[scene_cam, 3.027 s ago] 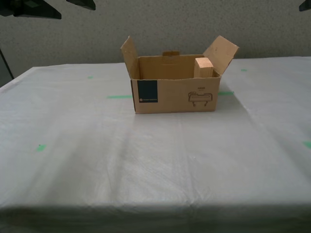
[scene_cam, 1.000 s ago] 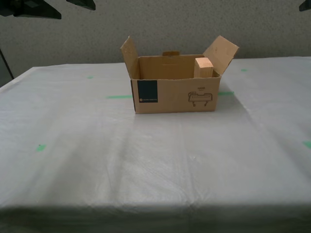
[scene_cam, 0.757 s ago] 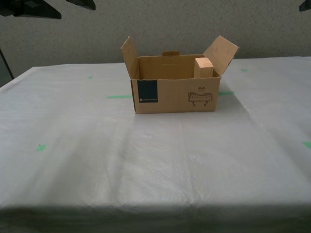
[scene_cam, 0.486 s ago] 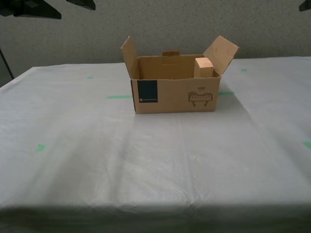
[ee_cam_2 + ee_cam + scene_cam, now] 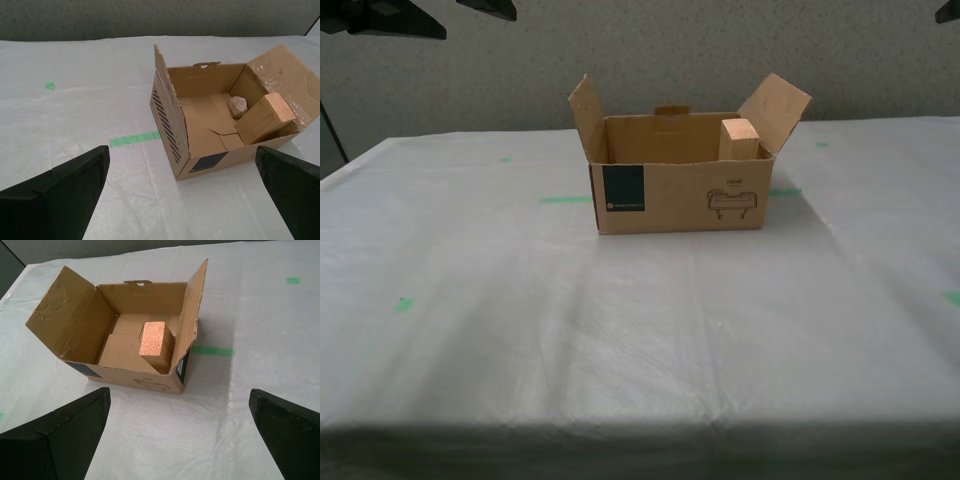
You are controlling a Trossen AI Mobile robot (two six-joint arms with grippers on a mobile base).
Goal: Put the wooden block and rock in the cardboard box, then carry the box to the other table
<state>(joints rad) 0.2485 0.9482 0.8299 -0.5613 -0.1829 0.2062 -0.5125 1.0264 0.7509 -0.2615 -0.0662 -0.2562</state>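
The desk (image 5: 470, 330), under a wrinkled, faintly glossy white sheet with green tape marks, carries the cardboard box (image 5: 670, 200) near its far middle in the exterior view. The box stands upright with its flaps open; I judge the corrugated walls light and fairly stiff but easy to crush or buckle, so the two short end walls look like the best places to press, low down and below the loose flaps.

The wooden block (image 5: 264, 118) leans inside at the box's right end in the exterior view; it looks hard, light and likely to slide if tipped. The rock (image 5: 238, 106) lies just beside it on the box floor, dense and apt to roll.

My first pincer (image 5: 180, 435) and my second pincer (image 5: 182, 192) are both spread wide and hold nothing.
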